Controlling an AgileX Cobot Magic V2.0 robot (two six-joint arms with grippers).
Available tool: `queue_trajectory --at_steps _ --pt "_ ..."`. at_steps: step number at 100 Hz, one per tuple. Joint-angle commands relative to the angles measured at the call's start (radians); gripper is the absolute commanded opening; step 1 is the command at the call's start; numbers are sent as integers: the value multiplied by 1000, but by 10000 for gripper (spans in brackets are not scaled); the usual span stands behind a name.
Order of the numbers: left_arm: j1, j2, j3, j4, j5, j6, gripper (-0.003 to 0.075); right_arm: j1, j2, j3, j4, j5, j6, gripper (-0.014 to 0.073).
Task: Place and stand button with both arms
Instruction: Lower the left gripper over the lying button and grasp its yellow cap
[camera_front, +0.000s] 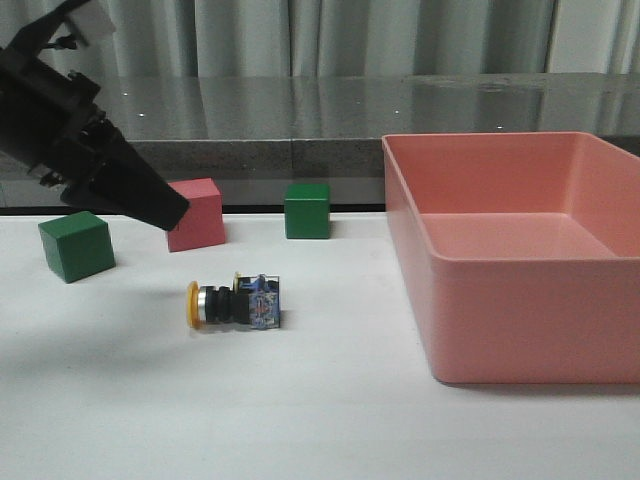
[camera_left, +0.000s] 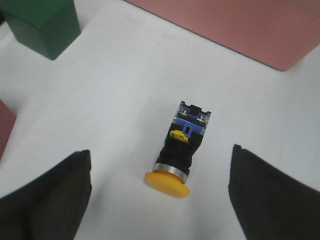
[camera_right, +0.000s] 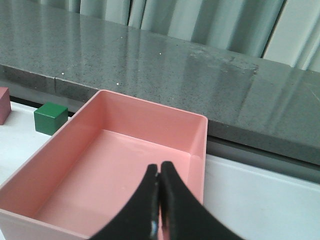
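The button (camera_front: 235, 303) lies on its side on the white table, yellow cap to the left, bluish base to the right. In the left wrist view the button (camera_left: 181, 152) rests between and just beyond my two wide-apart fingers (camera_left: 47, 197), cap nearest them. My left gripper (camera_left: 160, 192) is open and empty; in the front view its black tip (camera_front: 165, 212) hangs above the table, up and to the left of the button. My right gripper (camera_right: 159, 172) is shut with nothing in it, hovering over the pink bin (camera_right: 120, 165). The right arm is out of the front view.
A large pink bin (camera_front: 520, 290) fills the right side of the table. A green cube (camera_front: 76, 246) stands at the left, a pink cube (camera_front: 198, 214) behind the left gripper tip, and another green cube (camera_front: 307, 210) at the back middle. A grey stone ledge (camera_front: 350, 110) runs behind the table.
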Motion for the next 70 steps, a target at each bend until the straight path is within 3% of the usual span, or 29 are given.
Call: queue_trajectory --at_steps 1,26,70 --pt "-4 -25 -29 -79 50 124 545 -7 3 -27 8 -79 0 -109" --pt "-4 36 -29 -153 125 415 545 -7 3 -27 8 -79 0 -109" --pt "-4 160 -29 -207 120 523 545 -7 3 -27 8 -79 0 -109"
